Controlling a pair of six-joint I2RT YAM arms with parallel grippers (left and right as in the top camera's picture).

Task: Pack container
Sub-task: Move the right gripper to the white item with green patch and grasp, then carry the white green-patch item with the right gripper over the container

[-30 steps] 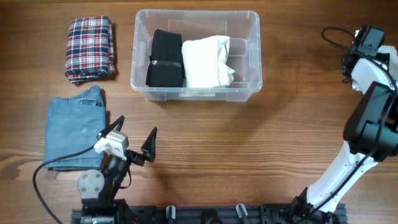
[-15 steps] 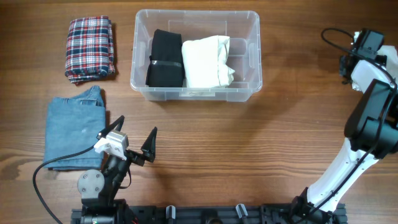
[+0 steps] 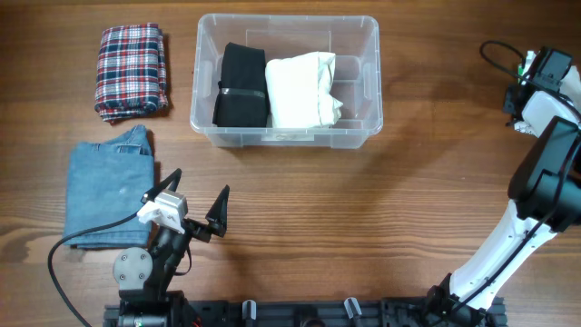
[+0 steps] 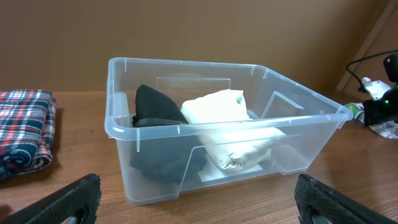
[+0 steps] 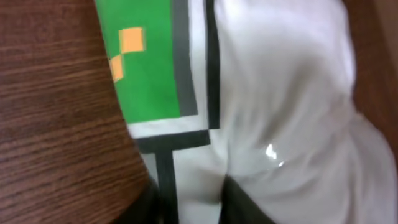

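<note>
The clear container stands at the back middle of the table. Inside it a folded black garment lies on the left, a folded white garment beside it. The left wrist view faces the container from the front. My left gripper rests near the front edge, open and holding nothing, its fingertips wide apart. My right gripper is at the far right edge, well away from the container. Its wrist view is blurred. Two dark fingers stand close together against a glossy white surface with a green and black print.
A folded plaid garment lies at the back left. Folded blue jeans lie in front of it, right beside my left gripper. My right arm folds up along the right edge, with a black cable.
My right wrist has shifted a little to the right at the table's edge. The left arm, the container and the garments have not moved.
</note>
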